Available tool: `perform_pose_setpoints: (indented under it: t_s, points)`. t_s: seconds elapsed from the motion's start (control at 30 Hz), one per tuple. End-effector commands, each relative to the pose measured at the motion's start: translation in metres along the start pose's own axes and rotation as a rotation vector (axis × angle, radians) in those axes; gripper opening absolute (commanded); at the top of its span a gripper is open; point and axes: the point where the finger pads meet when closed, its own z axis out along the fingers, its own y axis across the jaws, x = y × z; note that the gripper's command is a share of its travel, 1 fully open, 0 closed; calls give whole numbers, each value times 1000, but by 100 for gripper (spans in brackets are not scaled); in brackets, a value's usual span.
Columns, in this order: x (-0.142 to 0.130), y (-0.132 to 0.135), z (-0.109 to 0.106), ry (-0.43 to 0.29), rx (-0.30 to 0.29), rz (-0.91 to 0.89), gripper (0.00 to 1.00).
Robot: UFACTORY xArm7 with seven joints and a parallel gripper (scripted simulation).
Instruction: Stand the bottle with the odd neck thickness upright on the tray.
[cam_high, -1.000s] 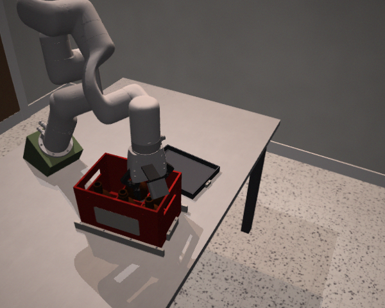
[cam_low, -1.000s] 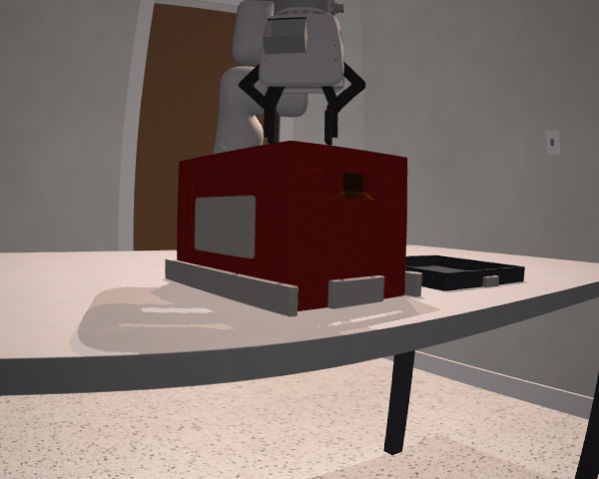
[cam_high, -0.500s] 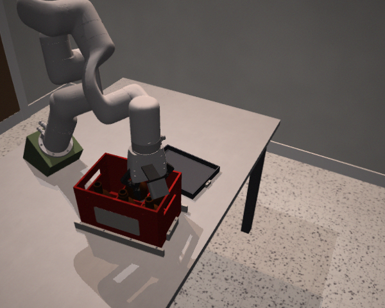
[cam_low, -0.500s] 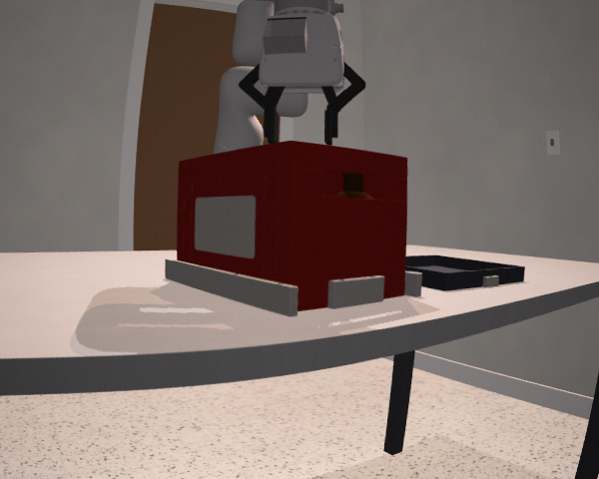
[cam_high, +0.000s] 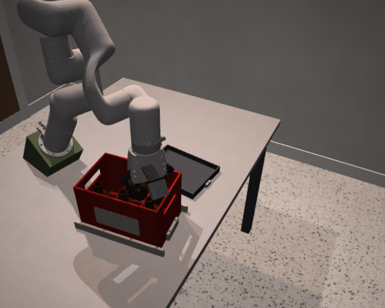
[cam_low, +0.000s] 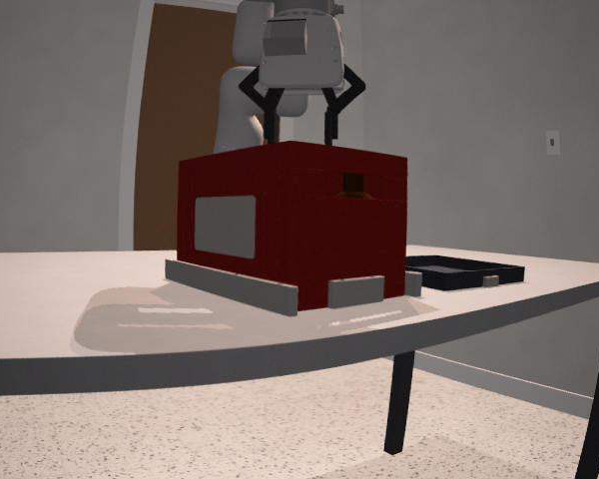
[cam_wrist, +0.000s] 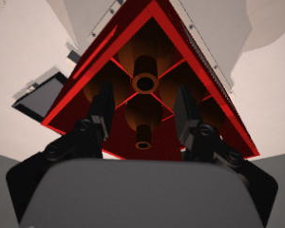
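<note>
The red crate (cam_high: 128, 199) stands on the table and holds several brown bottles in its cells. In the wrist view one bottle's mouth (cam_wrist: 144, 83) lies between my fingers, with a second bottle (cam_wrist: 143, 138) farther from the camera. My gripper (cam_wrist: 144, 95) is open, its fingertips lowered to the crate's top rim on either side of the middle bottle's neck, not touching it. In the exterior view the fingers (cam_low: 299, 131) reach just down to the crate's top edge (cam_low: 292, 147). The black tray (cam_high: 190, 171) lies flat beside the crate, with nothing on it.
Grey stop blocks (cam_low: 233, 285) border the crate's base. The arm's base (cam_high: 53, 154) sits behind the crate. The table edge (cam_high: 219, 219) runs close to the crate and tray on the right.
</note>
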Motion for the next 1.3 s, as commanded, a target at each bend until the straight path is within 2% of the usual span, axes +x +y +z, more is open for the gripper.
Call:
perform_pose_setpoints:
  t_s: [0.0, 1.27]
  points:
    - [1, -1, 1, 4, 1, 0, 65]
    - [1, -1, 36, 4, 1, 0, 65]
